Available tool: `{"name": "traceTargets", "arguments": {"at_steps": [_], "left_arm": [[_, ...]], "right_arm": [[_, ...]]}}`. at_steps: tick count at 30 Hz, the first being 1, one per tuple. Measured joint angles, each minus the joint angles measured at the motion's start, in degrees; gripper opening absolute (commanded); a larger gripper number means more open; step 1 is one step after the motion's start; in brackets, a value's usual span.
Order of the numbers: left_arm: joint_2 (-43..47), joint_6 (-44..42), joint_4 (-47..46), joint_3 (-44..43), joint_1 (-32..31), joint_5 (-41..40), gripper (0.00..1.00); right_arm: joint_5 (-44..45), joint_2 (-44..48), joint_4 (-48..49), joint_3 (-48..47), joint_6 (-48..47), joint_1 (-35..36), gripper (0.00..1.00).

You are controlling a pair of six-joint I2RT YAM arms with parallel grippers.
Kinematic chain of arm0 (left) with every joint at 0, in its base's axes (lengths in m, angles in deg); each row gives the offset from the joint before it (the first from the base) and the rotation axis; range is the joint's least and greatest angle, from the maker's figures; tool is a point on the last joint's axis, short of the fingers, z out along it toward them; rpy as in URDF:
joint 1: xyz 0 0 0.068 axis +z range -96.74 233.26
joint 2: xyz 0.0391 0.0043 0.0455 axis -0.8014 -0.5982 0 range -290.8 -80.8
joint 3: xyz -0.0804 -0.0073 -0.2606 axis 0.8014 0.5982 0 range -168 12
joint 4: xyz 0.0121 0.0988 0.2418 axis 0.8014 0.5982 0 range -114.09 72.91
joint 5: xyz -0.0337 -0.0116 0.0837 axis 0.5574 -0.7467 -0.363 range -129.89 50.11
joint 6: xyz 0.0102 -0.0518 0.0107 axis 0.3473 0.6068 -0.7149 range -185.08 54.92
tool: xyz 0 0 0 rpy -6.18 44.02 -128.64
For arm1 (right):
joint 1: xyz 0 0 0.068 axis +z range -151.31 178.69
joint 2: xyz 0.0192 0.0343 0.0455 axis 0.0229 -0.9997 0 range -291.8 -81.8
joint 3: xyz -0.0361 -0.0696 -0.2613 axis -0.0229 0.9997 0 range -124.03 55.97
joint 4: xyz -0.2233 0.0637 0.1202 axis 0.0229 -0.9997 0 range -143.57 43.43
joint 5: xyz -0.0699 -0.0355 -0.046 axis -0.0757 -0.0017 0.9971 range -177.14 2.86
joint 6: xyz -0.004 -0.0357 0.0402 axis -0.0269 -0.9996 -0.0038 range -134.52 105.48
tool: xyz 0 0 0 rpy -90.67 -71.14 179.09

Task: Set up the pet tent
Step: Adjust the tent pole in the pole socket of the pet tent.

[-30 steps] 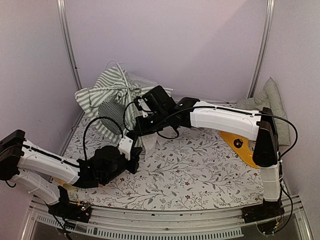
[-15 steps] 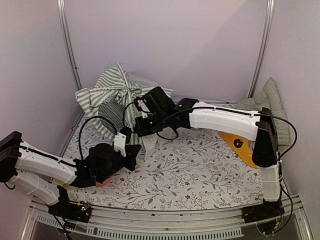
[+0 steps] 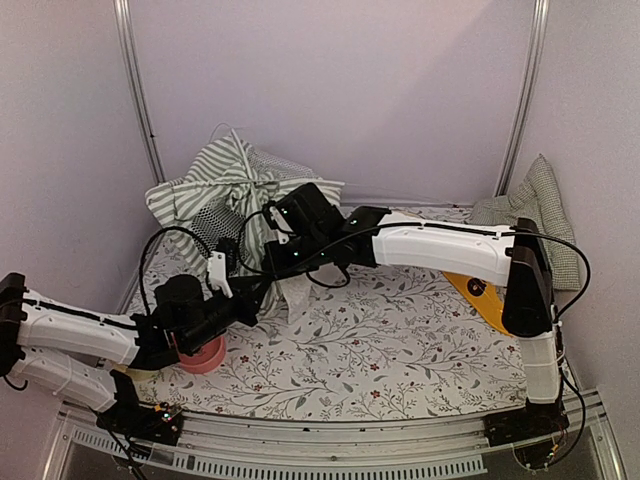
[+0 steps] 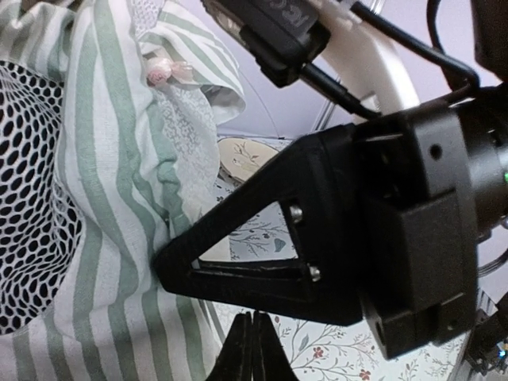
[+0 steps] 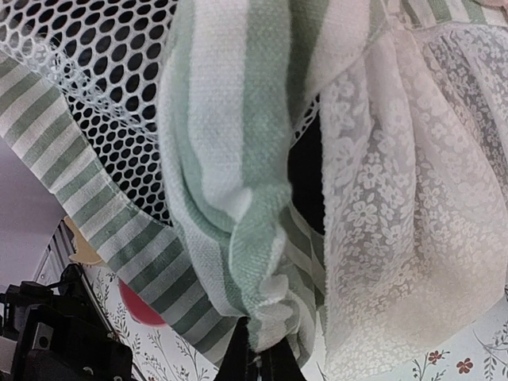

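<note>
The pet tent [image 3: 225, 190] lies crumpled at the back left, green-and-white striped, with its black mesh window [image 3: 218, 215] and a thin white pole sticking up. My right gripper [image 3: 273, 262] is shut on a fold of the striped fabric [image 5: 254, 262] at the tent's front edge. In the right wrist view the mesh window [image 5: 95, 79] is on the left and the lace curtain [image 5: 397, 198] hangs on the right. My left gripper [image 4: 252, 349] is shut and empty, just below the right gripper's black finger [image 4: 262, 262] and beside the tent fabric [image 4: 103, 198].
A pink bowl [image 3: 200, 355] sits under my left wrist. A yellow object [image 3: 480, 290] lies at the right under the right arm. A gingham cushion [image 3: 540, 210] leans in the back right corner. The flowered mat [image 3: 400, 340] covers the table.
My left arm has drawn back to the left, uncovering the pink bowl. My right gripper has barely moved, still holding the tent fabric.
</note>
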Motion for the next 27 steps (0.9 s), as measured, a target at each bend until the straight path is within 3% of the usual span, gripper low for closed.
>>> {"name": "traceTargets", "arguments": {"at_steps": [3,7,21,27], "left_arm": [[3.1,-0.2,1.4,1.3,0.1,1.7,0.2],[6.3,-1.3,4.0,3.4,0.5,4.2,0.2],[1.4,-6.2,12.0,1.4,2.2,9.0,0.15],[1.2,-7.1,12.6,0.7,3.3,10.1,0.01]], "right_arm": [[0.1,0.0,0.0,0.0,0.1,0.0,0.0],[0.0,0.0,-0.3,-0.2,0.1,0.1,0.0],[0.0,-0.3,-1.3,-2.5,0.1,0.2,0.0],[0.0,-0.3,-1.3,-2.5,0.2,0.3,0.0]]}}
